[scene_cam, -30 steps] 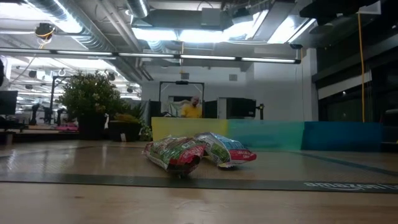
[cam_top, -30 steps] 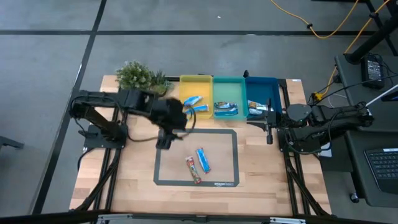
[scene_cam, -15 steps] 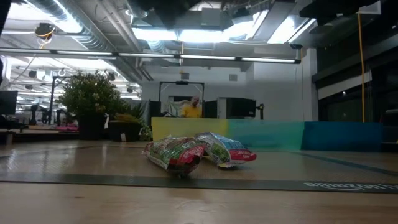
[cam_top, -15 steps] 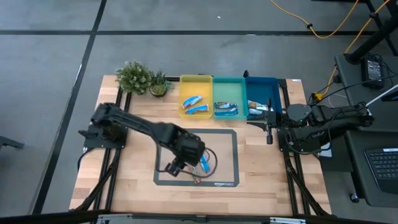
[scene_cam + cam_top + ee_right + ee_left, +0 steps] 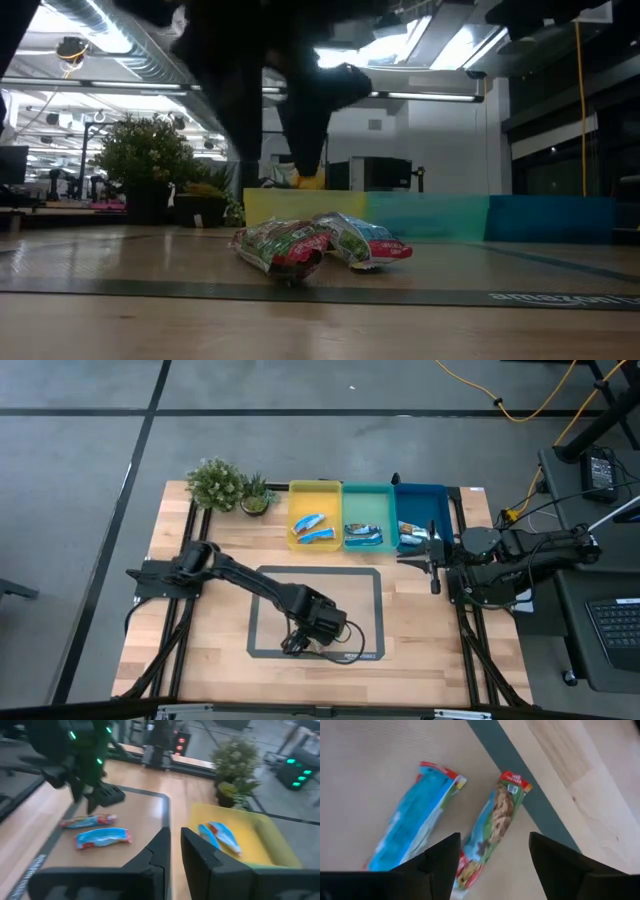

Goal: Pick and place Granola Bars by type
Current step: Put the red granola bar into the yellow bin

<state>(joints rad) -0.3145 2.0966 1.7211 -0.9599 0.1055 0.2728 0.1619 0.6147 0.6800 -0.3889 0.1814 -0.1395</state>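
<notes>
Between the left gripper's (image 5: 492, 865) spread, empty fingers (image 5: 440, 862), the red-and-green granola bar (image 5: 495, 827), blue bar (image 5: 417, 817) alongside.

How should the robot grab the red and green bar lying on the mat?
Probably from straight above, pinching the red and green bar across its narrow middle. It lies flat, long and thin, with a gap to the blue bar. The open left gripper already hovers over it, one finger each side.
</notes>
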